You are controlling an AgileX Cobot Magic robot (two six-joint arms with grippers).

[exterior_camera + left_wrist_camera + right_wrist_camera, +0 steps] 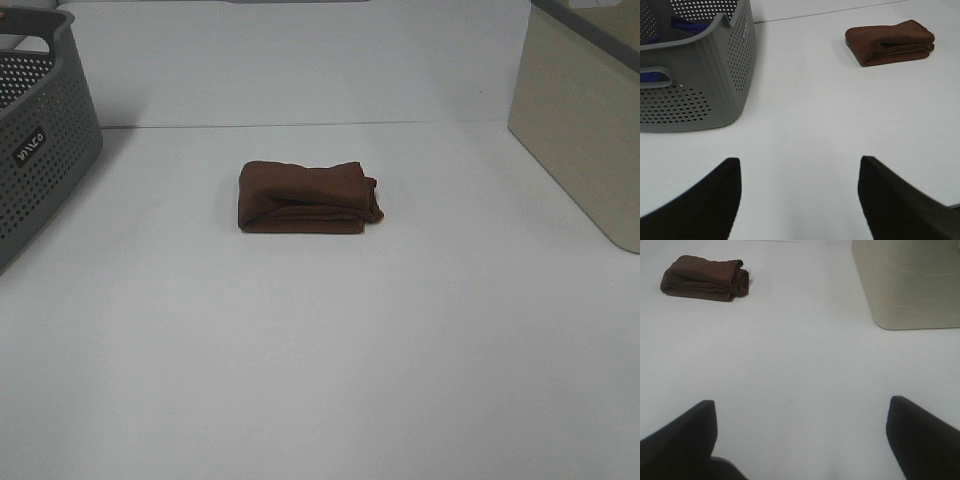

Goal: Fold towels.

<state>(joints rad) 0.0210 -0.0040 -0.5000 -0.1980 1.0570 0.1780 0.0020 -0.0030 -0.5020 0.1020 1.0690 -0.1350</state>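
Observation:
The dark reddish-brown towel (pixel 308 197) lies folded into a small thick rectangle on the white table, a little beyond the table's middle. It also shows in the left wrist view (pixel 891 42) and in the right wrist view (pixel 706 278). No tag shows. My left gripper (pixel 800 192) is open and empty, well back from the towel and beside the grey basket. My right gripper (pixel 802 432) is open and empty, also far from the towel. Neither gripper shows in the exterior high view.
A grey perforated basket (pixel 38 140) stands at the far left, with something blue inside it (pixel 687 25). A beige bin (pixel 585 130) stands at the far right (pixel 910 285).

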